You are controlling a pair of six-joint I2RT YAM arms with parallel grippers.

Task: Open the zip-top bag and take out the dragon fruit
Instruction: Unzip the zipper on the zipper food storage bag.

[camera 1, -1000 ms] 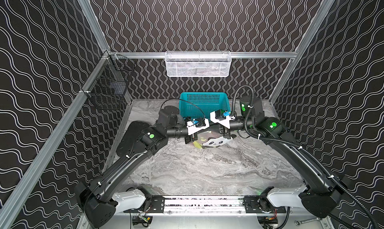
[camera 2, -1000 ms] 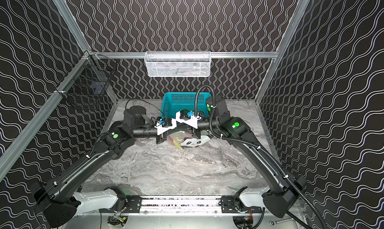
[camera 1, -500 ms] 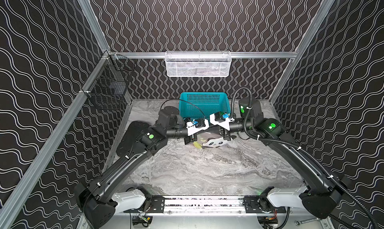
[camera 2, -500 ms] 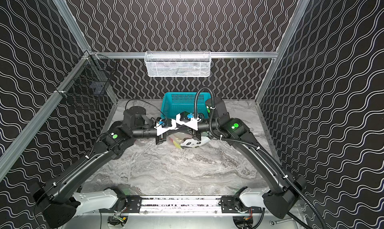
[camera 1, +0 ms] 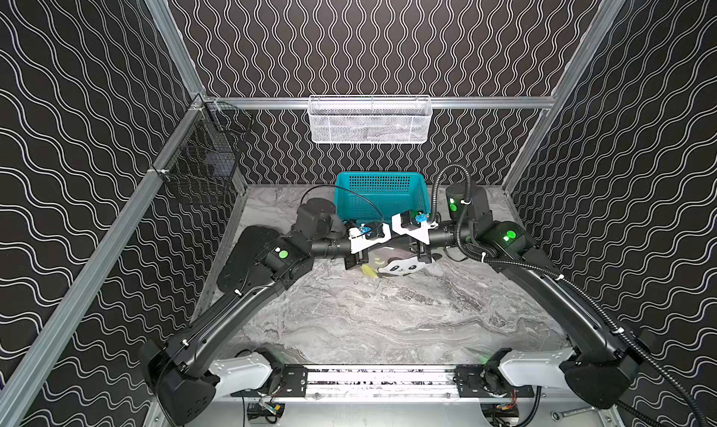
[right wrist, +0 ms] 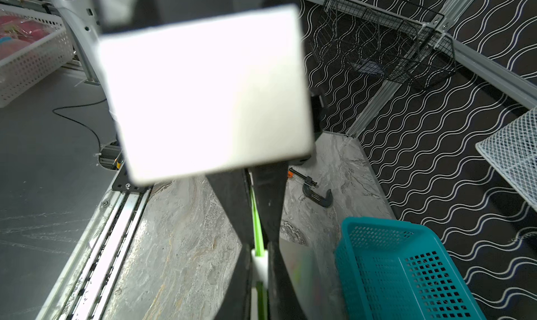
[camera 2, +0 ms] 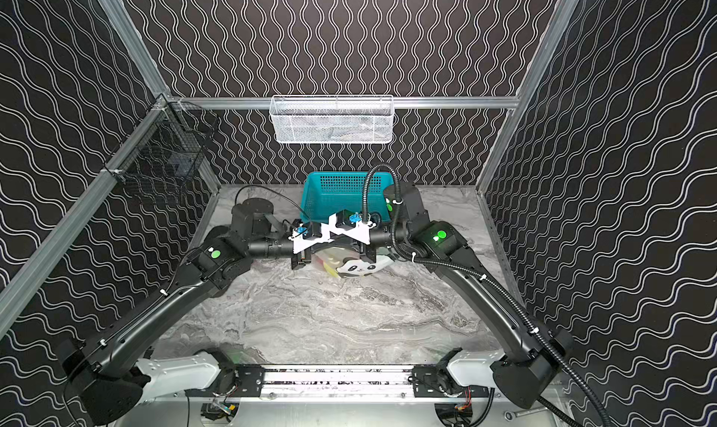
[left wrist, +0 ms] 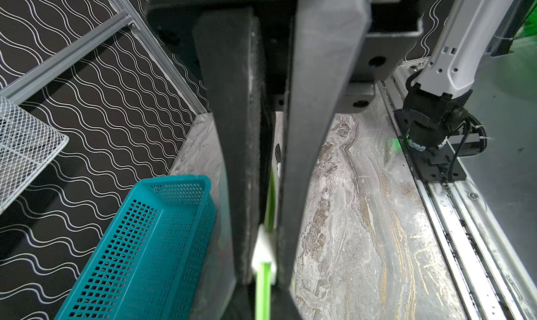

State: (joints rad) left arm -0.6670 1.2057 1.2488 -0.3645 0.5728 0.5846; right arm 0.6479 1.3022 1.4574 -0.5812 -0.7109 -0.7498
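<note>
While clamped, zip-top bag [camera 1: 401,268] mostly hidden

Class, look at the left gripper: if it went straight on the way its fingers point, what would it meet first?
The bag: the left gripper is shut on its green strip. Beyond that, probably the table.

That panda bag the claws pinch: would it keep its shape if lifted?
Probably sags: the zip-top bag is thin clear film, lying slack on the table. Likely slippery too; the left gripper and right gripper pinch its firmer-looking green zip strip.
</note>
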